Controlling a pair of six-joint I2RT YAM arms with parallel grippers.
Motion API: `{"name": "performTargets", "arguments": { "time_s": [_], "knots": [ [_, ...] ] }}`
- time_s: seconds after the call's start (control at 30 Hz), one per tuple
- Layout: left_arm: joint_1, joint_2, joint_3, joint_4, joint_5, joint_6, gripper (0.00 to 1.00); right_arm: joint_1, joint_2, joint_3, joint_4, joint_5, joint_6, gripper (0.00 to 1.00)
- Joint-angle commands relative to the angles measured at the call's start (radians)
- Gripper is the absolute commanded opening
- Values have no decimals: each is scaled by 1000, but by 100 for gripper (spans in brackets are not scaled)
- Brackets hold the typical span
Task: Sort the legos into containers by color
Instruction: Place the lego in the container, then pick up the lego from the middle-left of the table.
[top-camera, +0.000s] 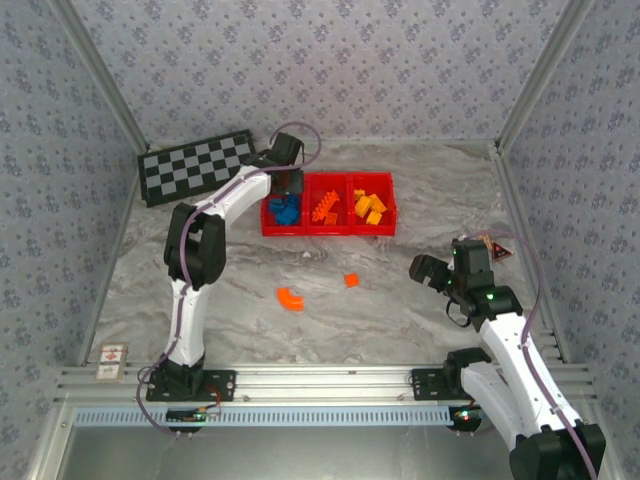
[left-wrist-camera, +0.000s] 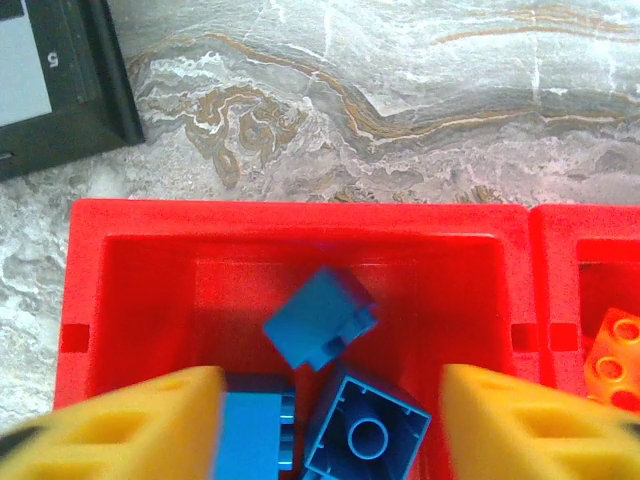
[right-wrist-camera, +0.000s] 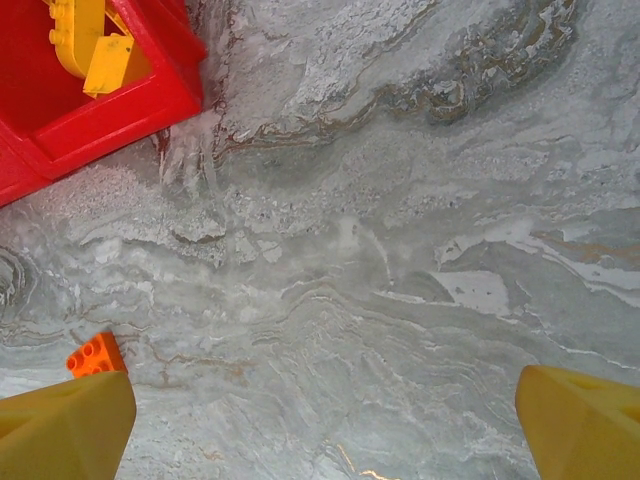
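Observation:
Three joined red containers (top-camera: 328, 230) stand at the back of the table. The left one (left-wrist-camera: 300, 225) holds blue legos (top-camera: 283, 210), the middle one orange-red bricks (top-camera: 323, 208), the right one yellow-orange bricks (top-camera: 370, 207). My left gripper (left-wrist-camera: 325, 420) hovers over the left bin, open, nothing between its fingers (left-wrist-camera: 110, 425). A tilted blue brick (left-wrist-camera: 320, 318) lies just beyond the fingertips above two other blue bricks (left-wrist-camera: 367, 430). A curved orange piece (top-camera: 290, 298) and a small orange brick (top-camera: 351, 280) lie on the table. My right gripper (top-camera: 425, 270) stands open over bare table, the orange brick (right-wrist-camera: 96, 354) by its left finger.
A black-and-white checkered board (top-camera: 195, 165) leans at the back left, its corner near the left bin (left-wrist-camera: 50, 80). A small card (top-camera: 112, 360) lies at the front left edge. A small object (top-camera: 497, 247) sits by the right wall. The right bin's corner (right-wrist-camera: 100, 110) is in the right wrist view.

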Motion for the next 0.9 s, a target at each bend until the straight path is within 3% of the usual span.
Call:
{"name": "performTargets", "arguments": {
  "time_s": [0.0, 0.17, 0.37, 0.53, 0.7, 0.87],
  "knots": [
    [7, 10, 40, -24, -12, 15, 72, -7, -8, 5, -23, 21, -15, 100],
    [7, -100, -39, -3, -6, 60, 82, -7, -8, 7, -30, 23, -18, 100],
    [-1, -398, -375, 64, -8, -33, 93, -9, -10, -3, -26, 24, -22, 100],
    [-71, -652, -699, 66, -15, -278, 100, -8, 10, -18, 30, 9, -22, 100],
    [-272, -827, -958, 69, -131, -613, 100, -6, 52, -21, 76, -23, -9, 100],
    [-432, -891, -1085, 33, -207, -948, 100, -1, 42, -24, 88, -26, -1, 100]
  ]
}}
